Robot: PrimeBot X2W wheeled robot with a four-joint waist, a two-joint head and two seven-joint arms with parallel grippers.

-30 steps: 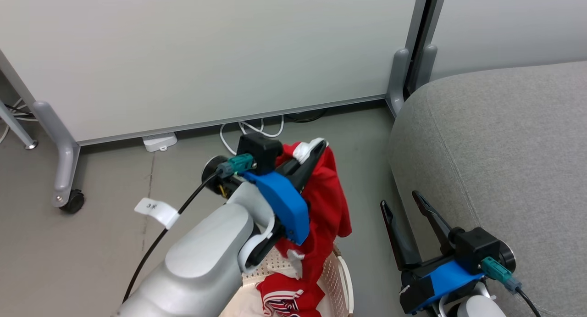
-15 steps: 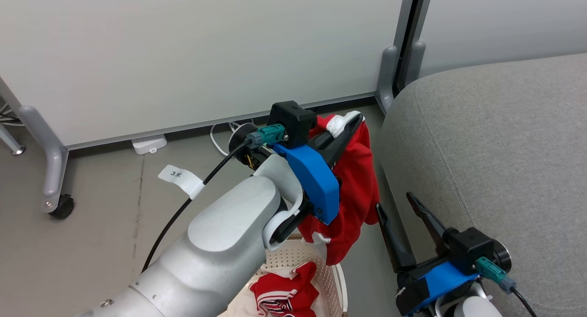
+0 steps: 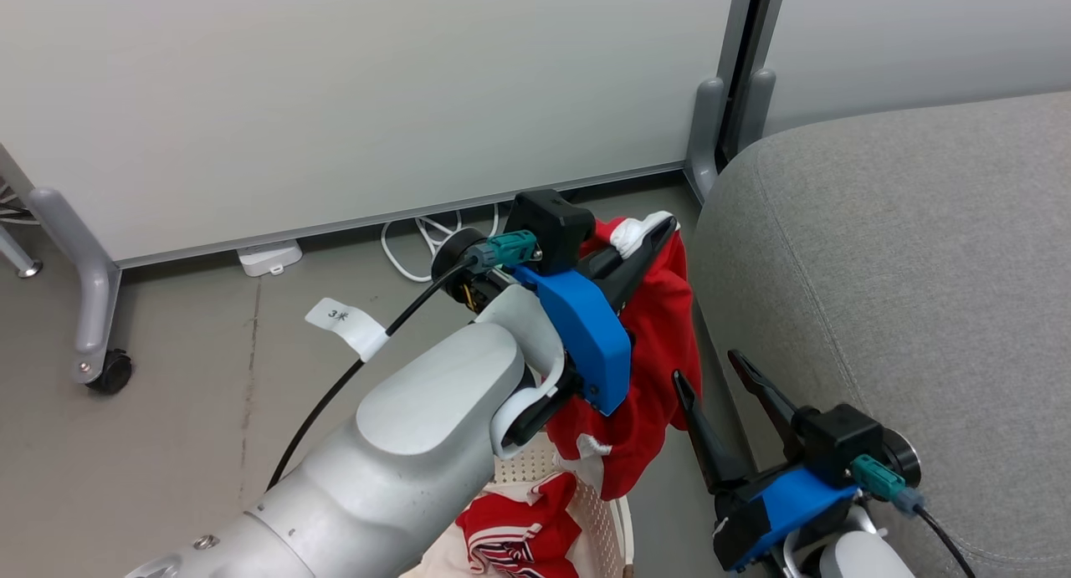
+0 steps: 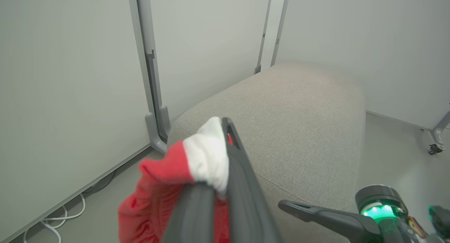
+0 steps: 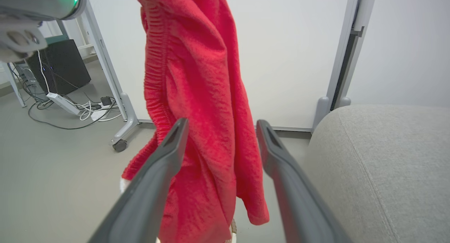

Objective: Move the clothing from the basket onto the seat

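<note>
Nearest me, the basket sits on the grey floor, with a striped red-and-white jersey lying in it. Above it my left gripper is clamped on the white band of a red garment. The garment hangs free, its lower hem just above the basket's rim.

My right gripper stands wide and holds nothing, low between the hanging cloth and the sofa. The sofa's rounded edge is just right of the garment. Its top is flat grey fabric with a seam.

Beyond are pale partition panels on caster feet, with white cables along their base. Open floor lies to the left. The gap between sofa and panel post is narrow.
</note>
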